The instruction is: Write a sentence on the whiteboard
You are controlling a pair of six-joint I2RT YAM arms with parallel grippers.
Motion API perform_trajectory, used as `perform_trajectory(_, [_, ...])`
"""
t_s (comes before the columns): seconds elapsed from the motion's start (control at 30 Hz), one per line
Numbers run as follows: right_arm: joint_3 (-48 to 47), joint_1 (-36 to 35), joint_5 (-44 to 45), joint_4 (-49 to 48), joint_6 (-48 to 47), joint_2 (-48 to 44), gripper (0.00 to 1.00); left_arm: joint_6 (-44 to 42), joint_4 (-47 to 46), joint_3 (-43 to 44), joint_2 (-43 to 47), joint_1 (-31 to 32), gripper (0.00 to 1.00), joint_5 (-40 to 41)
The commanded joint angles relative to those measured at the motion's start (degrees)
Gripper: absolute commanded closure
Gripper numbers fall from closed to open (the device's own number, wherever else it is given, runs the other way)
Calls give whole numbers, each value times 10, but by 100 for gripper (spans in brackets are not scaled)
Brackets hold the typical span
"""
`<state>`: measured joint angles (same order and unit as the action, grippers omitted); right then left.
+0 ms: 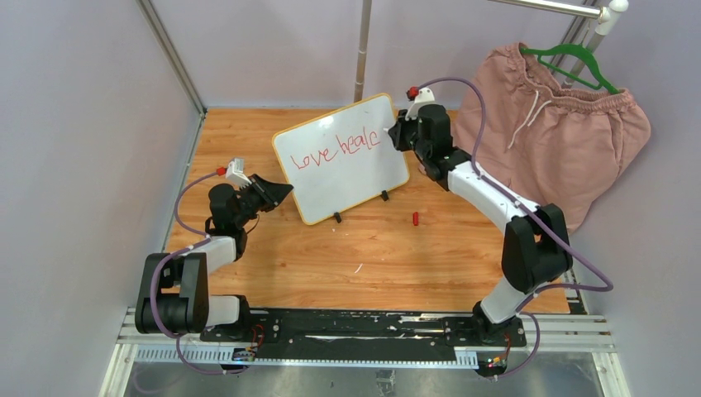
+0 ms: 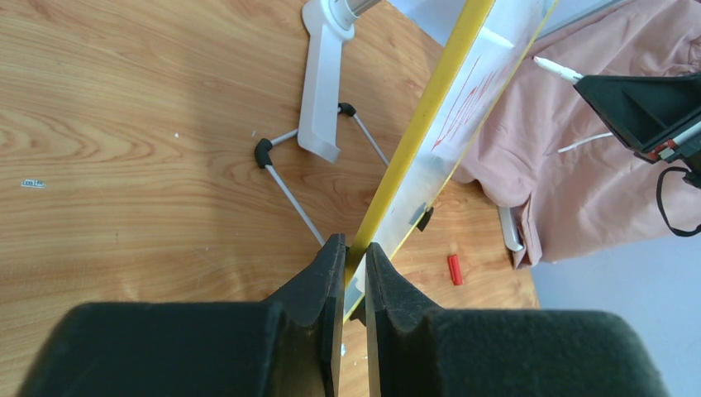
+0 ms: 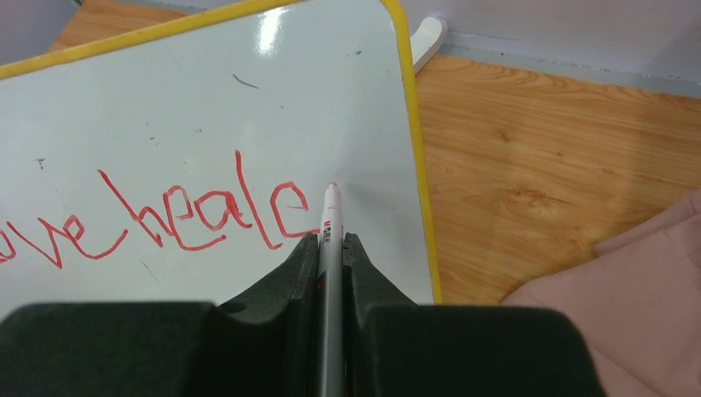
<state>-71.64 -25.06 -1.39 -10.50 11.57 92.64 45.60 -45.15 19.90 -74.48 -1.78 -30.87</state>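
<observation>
- The whiteboard stands tilted on the wooden table between the arms — the left gripper is closed on its lower left edge.
- The right gripper is clamped on a white marker, its tip just right of the sentence, red "love heale".
- Tip contact is hard to judge.
- The left wrist shows the board edge-on, writing unreadable; the right wrist view cuts off the first letters.

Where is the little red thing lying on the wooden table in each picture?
Top external: the small red plastic piece lies right of the yellow-framed white whiteboard, near its foot.
Left wrist: lower right, past the whiteboard's edge.
Right wrist: not in it.
Shared landmark: that whiteboard.
</observation>
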Motion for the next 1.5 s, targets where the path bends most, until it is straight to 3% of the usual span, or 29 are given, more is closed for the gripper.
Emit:
perform_trajectory(0.0, [-33,4,12,-1,4,15,100,-4,4,0,4,-2,100,8])
perform_trajectory(0.83, [-61,-7,-19,16,0,48,100,-4,4,1,5,-2,100,8])
perform_trajectory(1.47, [-29,-15,-13,25,-9,36,100,-4,4,0,7,-2,100,8])
